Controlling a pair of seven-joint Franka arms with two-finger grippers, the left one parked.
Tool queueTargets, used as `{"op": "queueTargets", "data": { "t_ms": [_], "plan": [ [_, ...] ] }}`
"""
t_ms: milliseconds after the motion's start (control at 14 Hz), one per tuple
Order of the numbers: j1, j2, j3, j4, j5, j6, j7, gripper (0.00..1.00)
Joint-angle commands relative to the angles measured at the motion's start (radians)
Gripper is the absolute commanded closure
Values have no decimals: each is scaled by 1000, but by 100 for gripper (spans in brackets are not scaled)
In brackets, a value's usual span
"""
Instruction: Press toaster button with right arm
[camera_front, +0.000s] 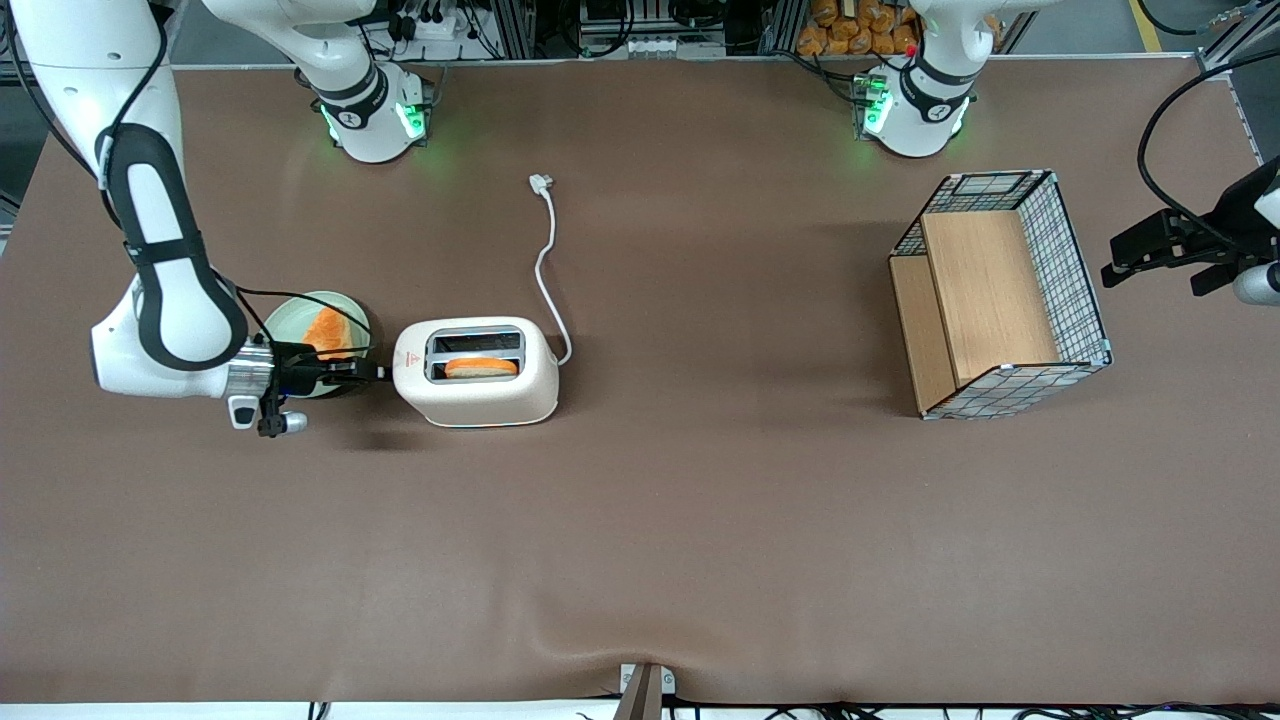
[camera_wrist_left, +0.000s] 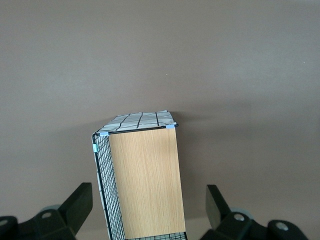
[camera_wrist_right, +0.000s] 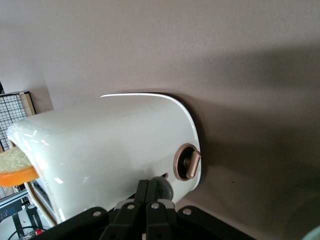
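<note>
The cream-white toaster (camera_front: 490, 400) stands on the brown table, with a toast slice (camera_front: 480, 368) in the slot nearer the front camera. My right gripper (camera_front: 378, 372) is level with the toaster's narrow end, its tips at that end, fingers closed together and holding nothing. In the right wrist view the shut gripper (camera_wrist_right: 148, 186) touches the grey toaster button (camera_wrist_right: 164, 187) low on the toaster's (camera_wrist_right: 110, 150) end face. A bronze dial (camera_wrist_right: 187, 162) sits beside the button. The right arm (camera_front: 160, 260) reaches in from the working arm's end.
A pale green plate (camera_front: 300, 305) with orange toast (camera_front: 328, 332) sits under the gripper's wrist. The white cord (camera_front: 545, 265) and plug (camera_front: 541, 183) trail away from the front camera. A wire basket with wooden boards (camera_front: 1000, 295) stands toward the parked arm's end (camera_wrist_left: 145, 180).
</note>
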Motion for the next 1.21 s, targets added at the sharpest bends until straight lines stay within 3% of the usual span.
{"op": "queueTargets", "data": {
  "t_ms": [0, 143, 357, 571, 786, 857, 1000, 1071, 1143],
  "plan": [
    [1, -42, -33, 70, -141, -82, 98, 100],
    [1, -69, -80, 150, -244, -202, 172, 100],
    [2, -73, -115, 320, -327, -400, 255, 100],
    [7, -89, -114, 469, -457, -503, 327, 100],
    [7, -96, -119, 572, -527, -587, 336, 100],
    [11, -112, -117, 599, -574, -600, 345, 100],
    [39, -183, -108, 612, -730, -600, 345, 100],
    [56, -213, -108, 610, -776, -600, 347, 93],
    [61, -241, -108, 607, -788, -597, 347, 75]
  ]
}}
